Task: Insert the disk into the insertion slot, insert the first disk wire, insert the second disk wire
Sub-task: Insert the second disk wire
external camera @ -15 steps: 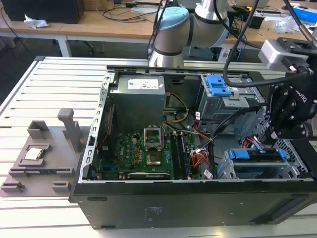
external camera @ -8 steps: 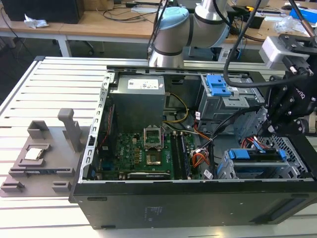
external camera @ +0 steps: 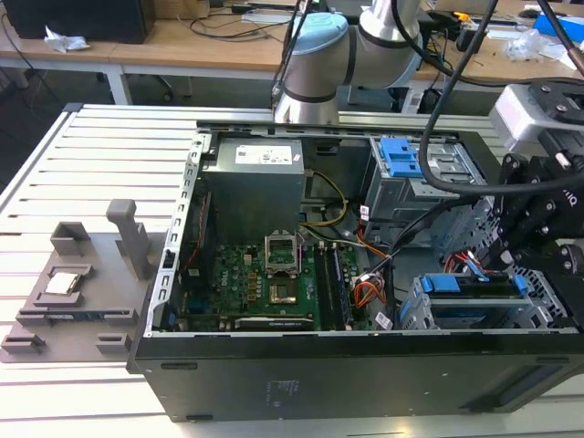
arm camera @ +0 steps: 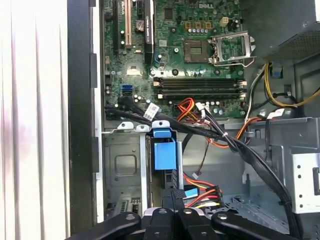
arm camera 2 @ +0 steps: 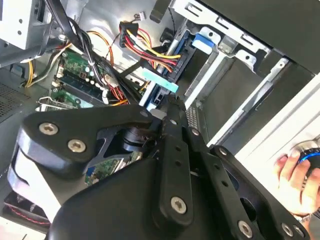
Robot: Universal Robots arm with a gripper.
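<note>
The disk (external camera: 474, 294), silver in its bright blue caddy, sits inside the insertion slot (external camera: 415, 315), the perforated silver cage at the case's front corner on the exterior view's right. In the first wrist view the caddy's blue tab (arm camera: 164, 152) stands up from the cage (arm camera: 125, 165). My gripper (external camera: 507, 248) hangs just over the disk's wire end. Its black fingers (arm camera 2: 172, 112) are pressed together beside a light blue connector (arm camera 2: 161, 82) on red, yellow and black wires (arm camera: 200, 192). I cannot tell whether the tips (arm camera: 172, 196) pinch anything.
The open black computer case (external camera: 274, 383) lies on a slatted white table (external camera: 82, 182), its motherboard (external camera: 265, 283) exposed. Black cable bundles (arm camera: 225, 137) cross above the cage. A grey bay with a blue latch (external camera: 401, 160) is behind. A hand (arm camera 2: 300, 175) rests outside the case.
</note>
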